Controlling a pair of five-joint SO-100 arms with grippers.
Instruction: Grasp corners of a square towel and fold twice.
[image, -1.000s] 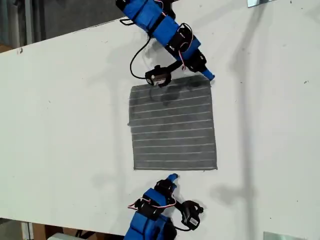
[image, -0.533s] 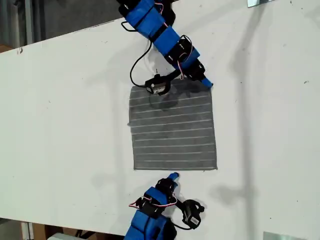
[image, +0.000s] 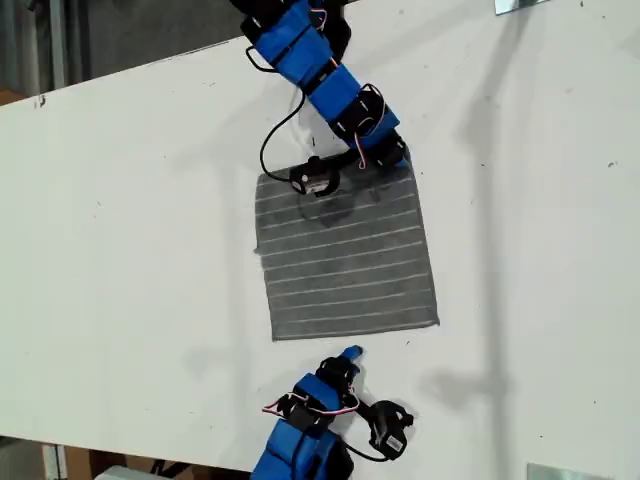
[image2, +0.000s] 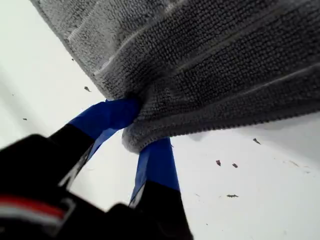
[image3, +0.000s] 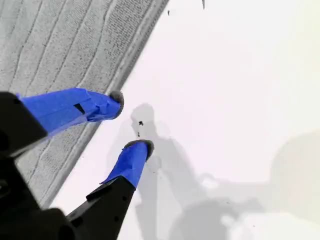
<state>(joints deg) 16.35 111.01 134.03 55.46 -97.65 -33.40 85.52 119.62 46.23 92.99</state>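
Since the earlier frames our first claw (image2: 135, 132) has drawn in from the towel's far right corner in the exterior view and now clamps that corner (image2: 131, 141) — blue fingers (image2: 107, 117) pinching the grey pile between them. With it the towel (image: 345, 255) has skewed, its near edge now slanting upward toward the exterior view's right. It lies flat at the centre of the white worktop (image: 130, 250), pale stripes running across it. Our first claw (image: 392, 155) sits at the towel's upper right in the exterior view. Our second claw (image3: 131, 122) hangs released, holding nothing — one finger over the towel's edge (image3: 125, 55), the other over bare worktop. In the exterior view it (image: 349, 354) waits just below the towel's lower edge.
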